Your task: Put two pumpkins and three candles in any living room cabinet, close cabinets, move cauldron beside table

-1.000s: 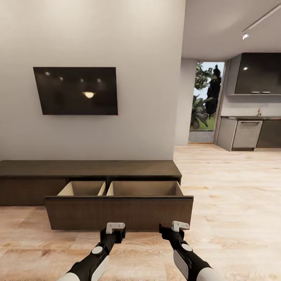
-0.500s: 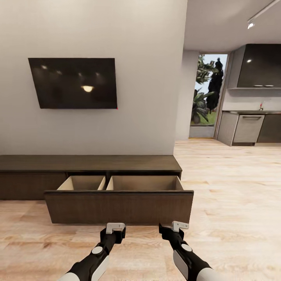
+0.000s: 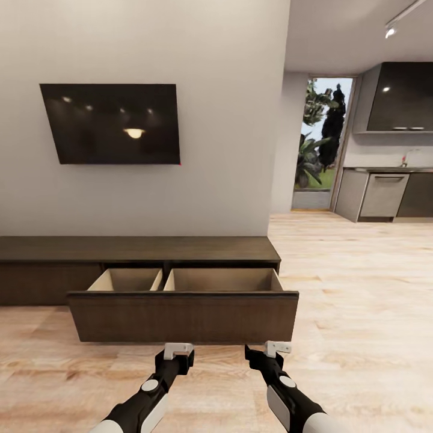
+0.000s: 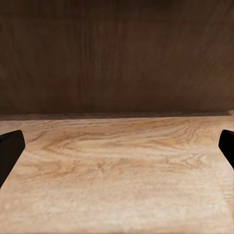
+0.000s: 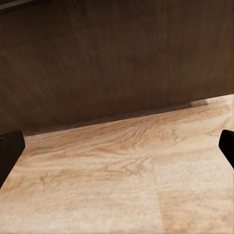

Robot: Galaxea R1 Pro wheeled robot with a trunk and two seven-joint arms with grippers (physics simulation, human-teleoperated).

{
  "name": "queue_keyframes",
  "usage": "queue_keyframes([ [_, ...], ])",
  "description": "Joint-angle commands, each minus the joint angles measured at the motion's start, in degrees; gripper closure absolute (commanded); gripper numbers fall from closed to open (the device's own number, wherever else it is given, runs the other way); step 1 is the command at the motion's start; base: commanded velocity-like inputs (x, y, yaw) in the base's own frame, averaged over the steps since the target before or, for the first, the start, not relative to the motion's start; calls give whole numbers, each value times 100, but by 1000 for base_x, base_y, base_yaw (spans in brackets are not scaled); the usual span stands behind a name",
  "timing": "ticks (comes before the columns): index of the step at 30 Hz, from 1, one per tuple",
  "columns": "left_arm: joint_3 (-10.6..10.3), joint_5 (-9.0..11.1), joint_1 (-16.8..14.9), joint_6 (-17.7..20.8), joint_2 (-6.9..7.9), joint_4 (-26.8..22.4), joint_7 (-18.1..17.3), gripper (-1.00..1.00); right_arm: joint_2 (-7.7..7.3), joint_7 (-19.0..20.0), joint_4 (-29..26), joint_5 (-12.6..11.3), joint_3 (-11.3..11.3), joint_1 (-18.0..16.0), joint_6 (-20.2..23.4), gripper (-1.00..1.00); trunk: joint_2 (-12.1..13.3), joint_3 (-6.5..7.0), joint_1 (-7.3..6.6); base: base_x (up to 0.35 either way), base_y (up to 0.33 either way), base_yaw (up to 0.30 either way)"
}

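Note:
The long dark-brown cabinet [image 3: 138, 248] stands against the wall, and its wide drawer [image 3: 180, 316] is pulled out toward me. Two pale-walled compartments show inside; the front panel hides their floors. My left gripper [image 3: 177, 355] and right gripper [image 3: 264, 355] hover low just before the drawer front, both open and holding nothing. In the left wrist view the fingertips [image 4: 9, 151] stand far apart over the wood floor, and the fingertips [image 5: 9, 148] in the right wrist view do the same. Pumpkins, candles, cauldron and table are out of view.
A black TV [image 3: 111, 123] hangs on the wall above the cabinet. Light wood floor [image 3: 361, 300] runs to the right toward a kitchen [image 3: 391, 192] and a glass door [image 3: 319, 144].
The whole head view has shifted slightly, so the camera moved a little toward the cabinet. Both arms keep the same pose and the drawer stays open.

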Motion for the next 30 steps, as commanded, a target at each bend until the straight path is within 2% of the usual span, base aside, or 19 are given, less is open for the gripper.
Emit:
queue_keyframes([
  [1,-50,24,-5,-20,3,10,43,-100,0,-22,4,-36,24,-5,-20,-100,-2,-6,0,179,0,0],
  [18,-54,16,-5,-13,3,17,41,-100,-4,-15,4,-16,23,-2,-20,-100,-2,-6,0,301,0,0],
  [30,-57,40,-5,-36,3,-30,35,-100,-9,-14,4,5,20,-2,-20,-100,-2,-6,0,53,0,0],
])
